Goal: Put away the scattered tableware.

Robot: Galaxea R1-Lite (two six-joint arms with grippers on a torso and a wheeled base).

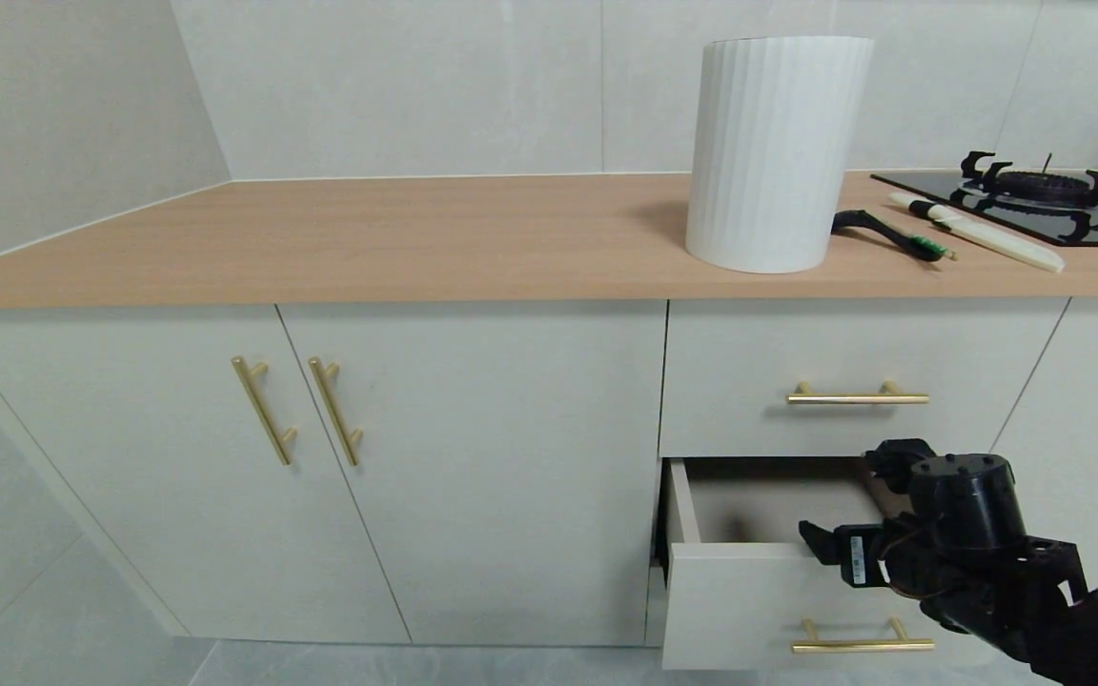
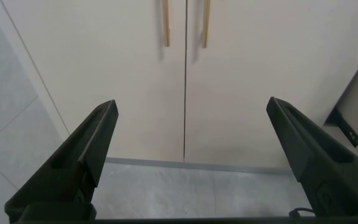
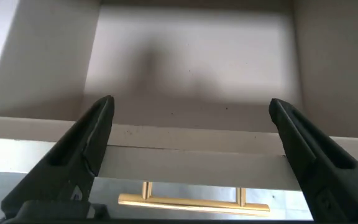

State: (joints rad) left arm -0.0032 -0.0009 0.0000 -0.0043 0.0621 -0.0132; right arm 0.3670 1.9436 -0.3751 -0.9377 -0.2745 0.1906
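Observation:
On the wooden counter (image 1: 396, 238) lie a black-handled utensil with a green tip (image 1: 892, 235) and a long white knife-like utensil (image 1: 980, 233), both to the right of a tall white ribbed container (image 1: 770, 152). Below them, the lower drawer (image 1: 738, 598) stands pulled out, its inside (image 3: 191, 62) bare. My right gripper (image 1: 854, 500) hangs open just over the drawer's front edge (image 3: 191, 134), with nothing between its fingers. My left gripper (image 2: 191, 106) is open and holds nothing, low in front of the double cabinet doors (image 2: 185, 81).
A black gas hob (image 1: 1045, 195) sits at the counter's far right. The upper drawer (image 1: 854, 381) is closed, with a gold handle (image 1: 857, 397). Two gold handles (image 1: 301, 410) mark the closed cabinet doors. The tiled floor (image 2: 191, 190) lies below.

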